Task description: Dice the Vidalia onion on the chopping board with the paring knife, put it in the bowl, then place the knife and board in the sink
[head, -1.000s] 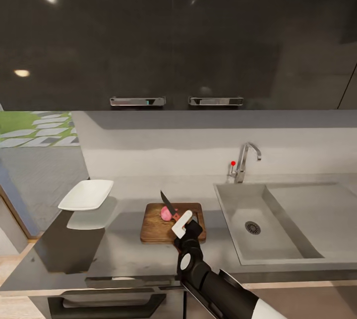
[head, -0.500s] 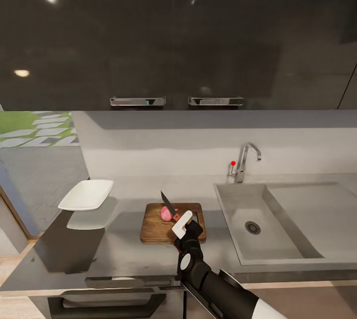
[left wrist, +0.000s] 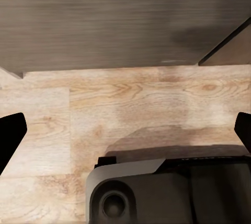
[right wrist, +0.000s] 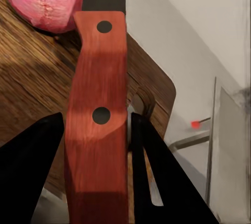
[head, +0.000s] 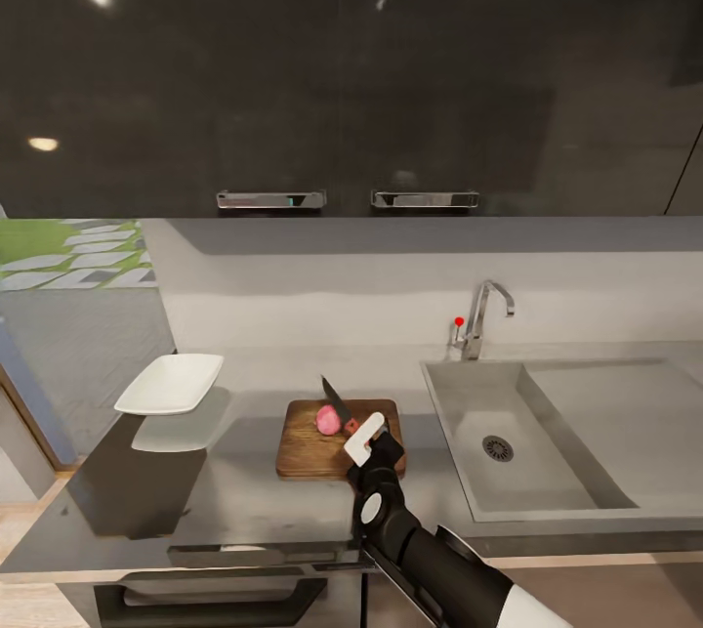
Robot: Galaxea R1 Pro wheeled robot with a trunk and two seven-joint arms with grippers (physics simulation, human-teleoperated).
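Grey counter (head: pixel 244 384) carrying everything; sink (head: pixel 469 413) off to the right, white bowl (head: pixel 171 384) at the left edge. Chopping board (head: pixel 308 452) midway, Vidalia onion (head: pixel 328 420) resting whole on it. Right claw (head: pixel 369 440) clamped on the paring knife (right wrist: pixel 97 130) handle, blade raised just beside the onion. Best brought straight down through the ball's middle, board kept flat. Left claw (left wrist: pixel 125 135) spread wide, over wooden flooring.

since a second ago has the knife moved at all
Yes, slightly: the paring knife in the right gripper has shifted toward the sink side, judged against the chopping board.
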